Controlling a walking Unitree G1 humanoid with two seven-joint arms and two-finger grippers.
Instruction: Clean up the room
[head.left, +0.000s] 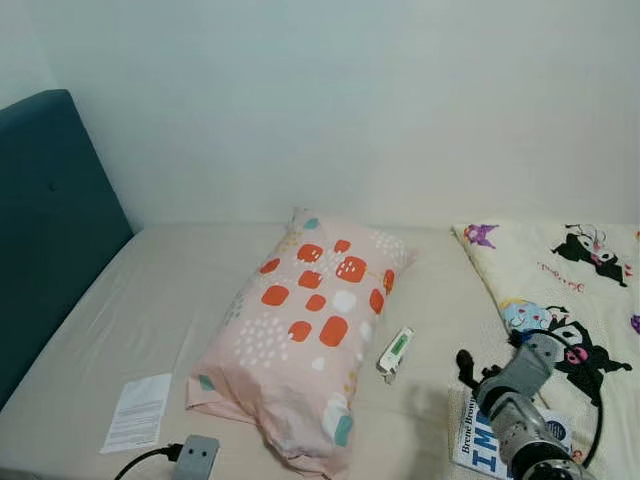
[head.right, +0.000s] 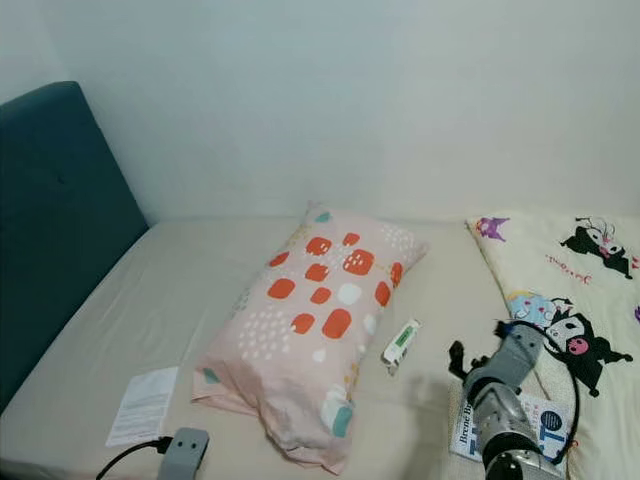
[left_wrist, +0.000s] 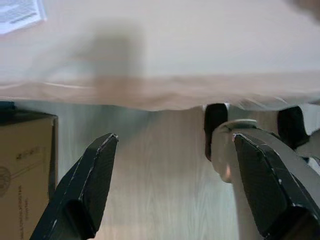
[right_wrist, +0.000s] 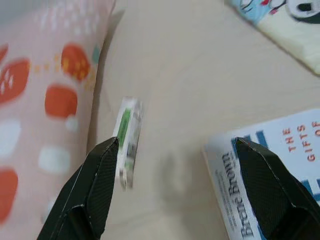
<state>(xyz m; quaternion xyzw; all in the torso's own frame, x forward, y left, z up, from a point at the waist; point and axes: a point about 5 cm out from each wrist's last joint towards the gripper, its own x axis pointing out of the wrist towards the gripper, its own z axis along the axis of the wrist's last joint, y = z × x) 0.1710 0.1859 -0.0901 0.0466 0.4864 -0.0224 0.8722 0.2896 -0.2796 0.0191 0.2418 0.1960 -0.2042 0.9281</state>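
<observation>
Beige sheet (head.left: 150, 290), white remote (head.left: 396, 352) beside pillow (head.left: 305, 330), right pincer (right_wrist: 175, 185) spread above

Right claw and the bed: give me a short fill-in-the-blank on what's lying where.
1. The right claw hangs with its fingers ____ above the sheet.
2. The small white and green device lies between the book and the ____.
3. The paper sheet lies beside a grey ____ with a black cord.

Missing words: open; pillow; plug
</observation>
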